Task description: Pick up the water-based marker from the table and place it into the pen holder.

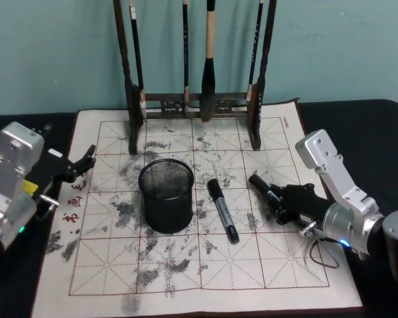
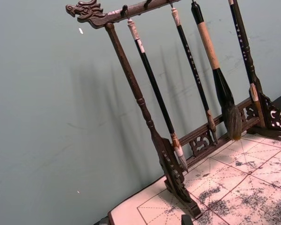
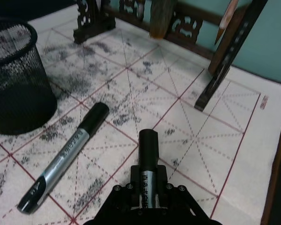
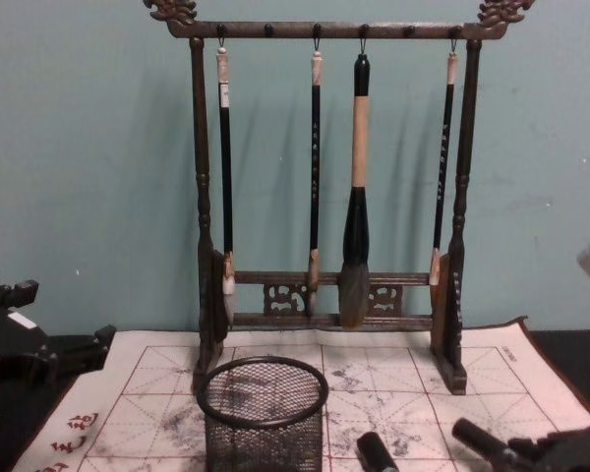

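Observation:
A black-and-silver water-based marker (image 1: 223, 211) lies on the ink-stained mat, just right of the pen holder (image 1: 166, 195), a round black wire-mesh cup. In the right wrist view this marker (image 3: 68, 159) rests flat with its cap toward the brush rack. My right gripper (image 1: 278, 199) is low over the mat to the right and is shut on a second marker (image 3: 148, 159), whose black cap points at the brush rack. The held marker (image 4: 477, 438) also shows low in the chest view, right of the pen holder (image 4: 263, 413). My left gripper (image 1: 79, 165) hangs open at the mat's left edge.
A tall dark wooden brush rack (image 1: 192, 106) with several hanging brushes stands at the back of the mat, behind the holder. The gridded paper mat (image 1: 186, 265) lies on a black table, with a teal wall behind.

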